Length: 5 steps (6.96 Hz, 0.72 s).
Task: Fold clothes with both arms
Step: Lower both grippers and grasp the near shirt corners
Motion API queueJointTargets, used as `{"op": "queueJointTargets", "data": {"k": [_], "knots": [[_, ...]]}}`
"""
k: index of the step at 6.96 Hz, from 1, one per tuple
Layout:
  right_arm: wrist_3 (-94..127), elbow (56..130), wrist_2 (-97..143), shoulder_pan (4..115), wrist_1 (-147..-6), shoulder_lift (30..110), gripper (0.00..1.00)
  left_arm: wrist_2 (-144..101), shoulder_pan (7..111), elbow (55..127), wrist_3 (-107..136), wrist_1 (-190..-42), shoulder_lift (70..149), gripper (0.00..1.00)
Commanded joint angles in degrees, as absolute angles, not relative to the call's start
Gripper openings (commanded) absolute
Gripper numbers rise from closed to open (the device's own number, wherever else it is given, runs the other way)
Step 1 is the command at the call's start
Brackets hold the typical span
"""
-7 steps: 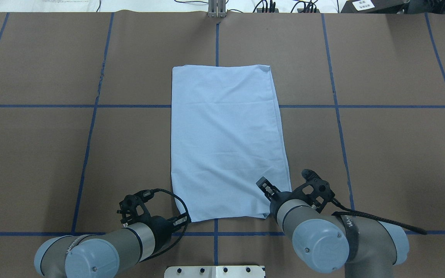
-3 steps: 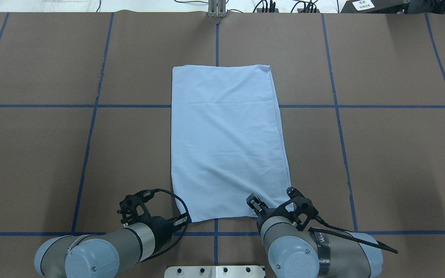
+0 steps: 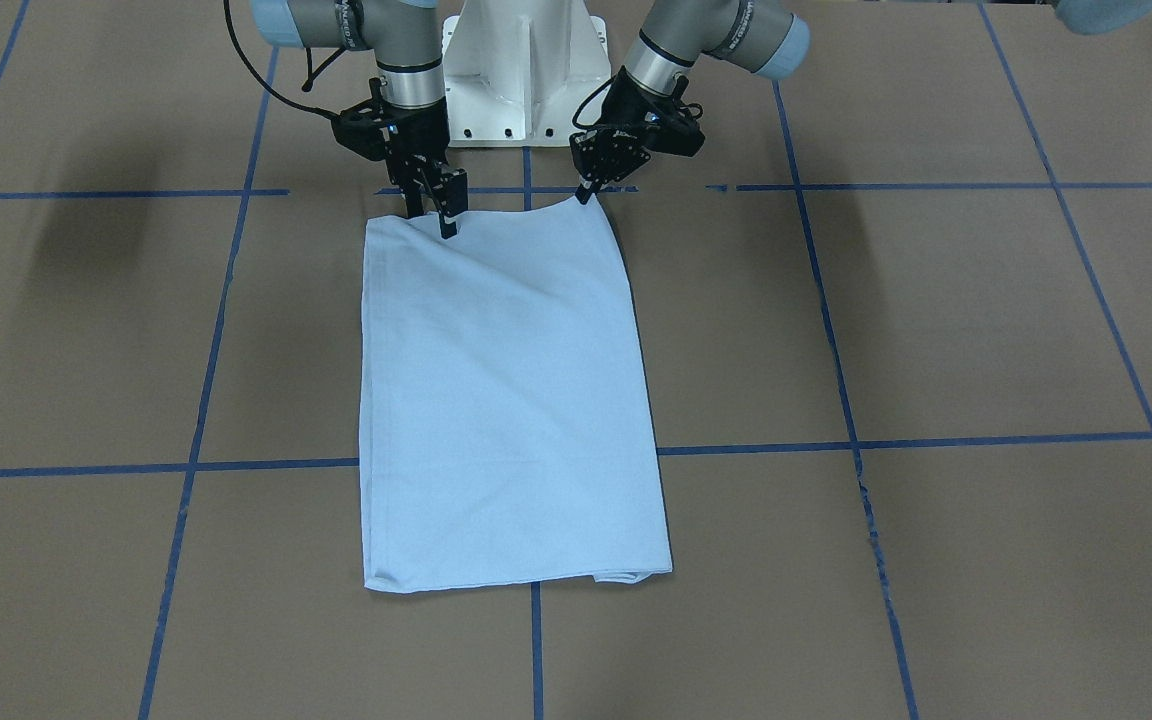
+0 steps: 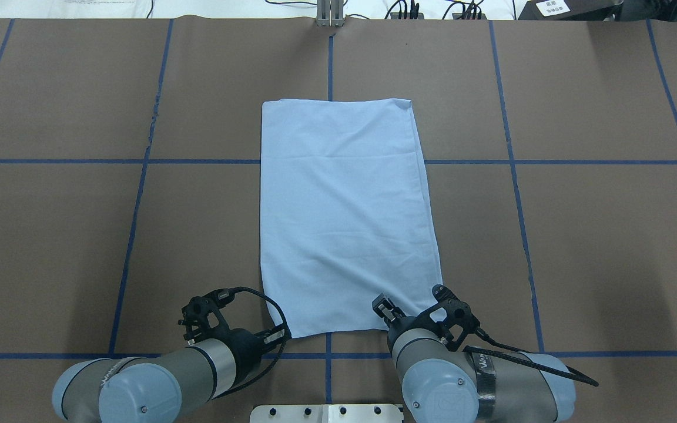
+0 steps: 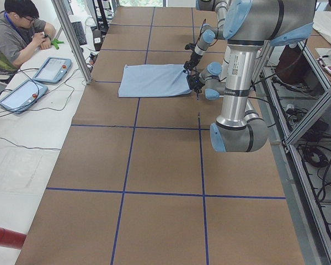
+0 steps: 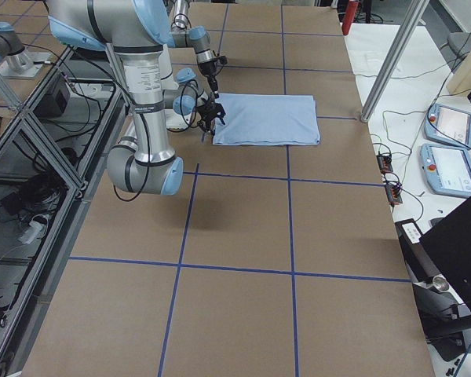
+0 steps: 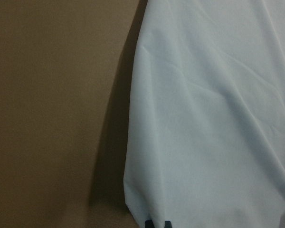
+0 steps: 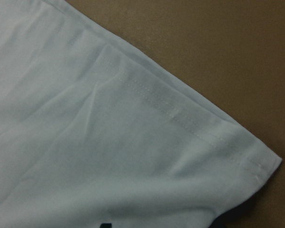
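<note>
The light blue T-shirt (image 4: 344, 205) lies flat on the brown table, folded into a long rectangle; no collar or print shows. My left gripper (image 3: 588, 190) is at the shirt's near-left corner (image 4: 291, 332) and looks shut on it, with the corner drawn up slightly. In the left wrist view cloth (image 7: 213, 118) fills the right side. My right gripper (image 3: 434, 215) stands open over the near-right corner, fingers apart just above the fabric (image 4: 384, 306). The right wrist view shows that hemmed corner (image 8: 237, 152) close below.
The white pedestal base (image 3: 521, 70) stands just behind both grippers. Blue tape lines (image 4: 138, 188) grid the brown table. A person (image 5: 16, 38) sits by two tablets at the far edge, and a red cylinder (image 5: 5, 237) lies off the table's end.
My right arm pulled back toward the base and to the left, bringing its gripper over the shirt's near-right corner. The left arm and the shirt stayed still.
</note>
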State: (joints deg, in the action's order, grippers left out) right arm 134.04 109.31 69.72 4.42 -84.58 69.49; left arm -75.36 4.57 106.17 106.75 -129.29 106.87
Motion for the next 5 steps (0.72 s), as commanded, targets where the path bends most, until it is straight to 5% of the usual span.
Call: {"op": "queueJointTargets", "data": {"k": [1, 5], "knots": [[134.2, 109.2, 69.0, 5.2, -84.6, 68.1, 0.55, -75.3, 4.5, 106.2, 106.8, -129.3, 106.9, 0.00], [133.9, 108.6, 69.0, 5.4, -84.6, 68.3, 0.58, -75.3, 4.6, 106.2, 106.7, -129.5, 107.0, 0.00]]}}
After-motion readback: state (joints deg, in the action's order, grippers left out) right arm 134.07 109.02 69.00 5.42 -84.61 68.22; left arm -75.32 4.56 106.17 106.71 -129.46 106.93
